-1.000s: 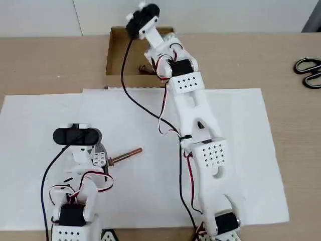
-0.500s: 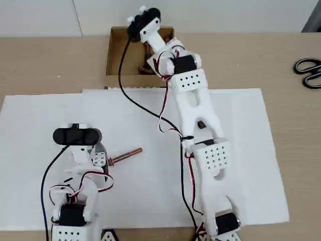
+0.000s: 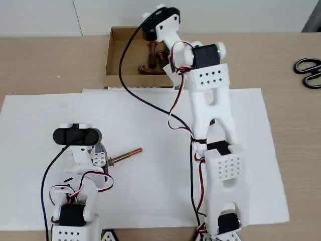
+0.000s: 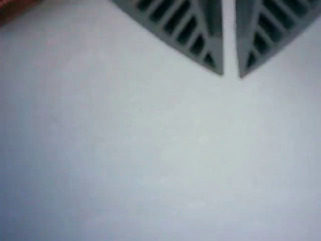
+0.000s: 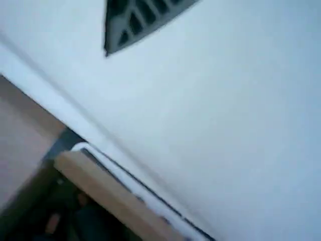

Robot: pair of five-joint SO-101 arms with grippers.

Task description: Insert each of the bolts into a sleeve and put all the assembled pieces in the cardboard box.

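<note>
While right gripper [image 3: 156,17] hangs above cardboard box [image 3: 118,50], grip unclear, left gripper [image 4: 230,75] near-shut, empty, beside bolt [image 3: 125,155]; scissors [image 3: 308,72] apart

Left arm [image 3: 89,201] and right arm [image 3: 210,98] are printed white, shells drilled with hole grids. Black servos [image 3: 206,55] are fitted; red/black wires [image 3: 173,116] are looped outside. Left gripper [image 4: 230,75] fingers [image 4: 193,30] are ribbed grey.

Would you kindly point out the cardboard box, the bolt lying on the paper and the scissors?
cardboard box [image 3: 114,47], high view, bare floor
bolt [image 3: 126,155], high view, middle of shaft
scissors [image 3: 312,73], high view, where handles meet
</note>
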